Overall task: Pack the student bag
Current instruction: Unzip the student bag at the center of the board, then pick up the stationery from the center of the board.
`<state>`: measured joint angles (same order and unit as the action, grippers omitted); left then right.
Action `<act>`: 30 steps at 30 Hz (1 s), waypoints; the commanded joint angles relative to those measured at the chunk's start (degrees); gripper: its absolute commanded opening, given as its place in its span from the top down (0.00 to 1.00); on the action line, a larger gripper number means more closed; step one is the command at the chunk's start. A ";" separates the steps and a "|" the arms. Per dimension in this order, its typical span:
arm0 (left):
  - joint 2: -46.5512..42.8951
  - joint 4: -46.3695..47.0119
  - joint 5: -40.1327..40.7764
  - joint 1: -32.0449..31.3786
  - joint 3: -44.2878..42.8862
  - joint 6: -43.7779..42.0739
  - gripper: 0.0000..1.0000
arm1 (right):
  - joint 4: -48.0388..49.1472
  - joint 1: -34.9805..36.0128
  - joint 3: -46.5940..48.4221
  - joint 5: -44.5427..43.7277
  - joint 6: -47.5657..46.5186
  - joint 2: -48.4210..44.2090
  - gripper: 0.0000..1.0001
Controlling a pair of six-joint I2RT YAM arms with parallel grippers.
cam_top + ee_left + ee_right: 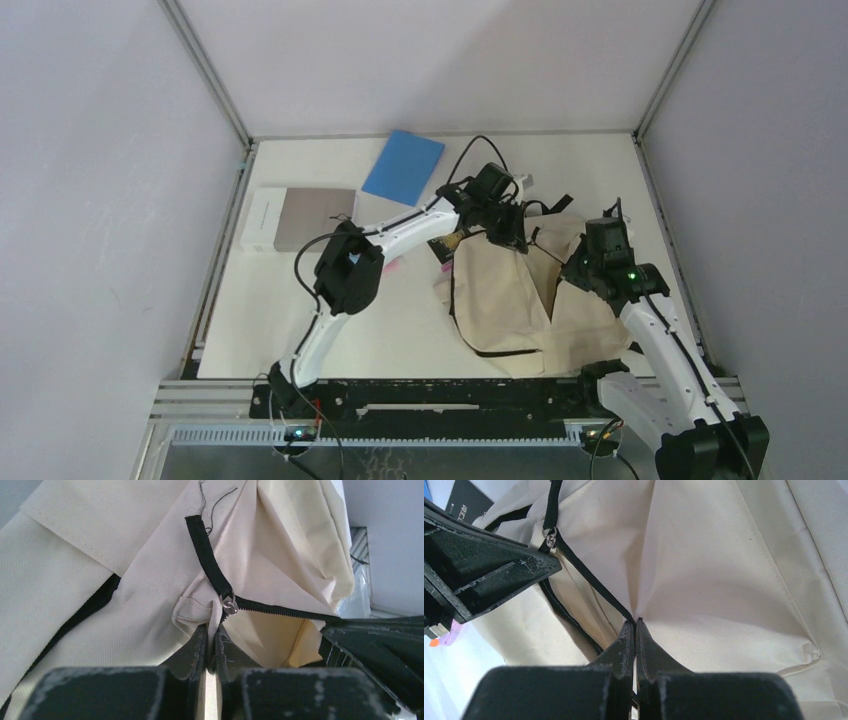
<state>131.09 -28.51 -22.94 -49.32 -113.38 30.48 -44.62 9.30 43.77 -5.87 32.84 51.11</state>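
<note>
The cream student bag point(510, 290) lies at the right of the table with black zipper lines. My left gripper point(503, 228) is at its far edge, shut on a fold of bag fabric point(212, 625) just below the silver zipper slider point(229, 603). My right gripper point(580, 262) is at the bag's right side, shut on the black zipper edge point(634, 622). Between the two grippers the zipper mouth gapes, showing the pale lining point(270, 640). The left gripper's body shows as a black block in the right wrist view point(479, 575).
A blue notebook point(403, 166) lies at the back centre. A grey and white box point(298, 217) sits at the back left. A dark flat item point(447, 245) peeks out by the bag's far left corner. A pink and orange small thing point(441, 639) lies left of the bag.
</note>
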 commanded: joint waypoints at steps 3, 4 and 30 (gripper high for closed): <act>1.97 -2.60 -7.19 1.39 -6.03 -3.44 0.79 | -1.00 -1.16 0.44 -4.61 0.52 -2.44 1.00; 1.50 -2.60 -7.11 0.89 -5.74 -3.89 0.75 | -1.46 -1.32 0.63 -5.35 1.25 -3.28 1.00; -23.67 1.87 20.73 3.14 22.31 -14.80 0.29 | -0.78 -10.76 3.04 -1.28 -3.93 -2.72 1.00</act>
<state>106.04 -29.91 -11.05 -46.06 -96.47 22.70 -49.39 -1.15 44.29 -9.17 30.57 48.88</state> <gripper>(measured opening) 0.737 0.008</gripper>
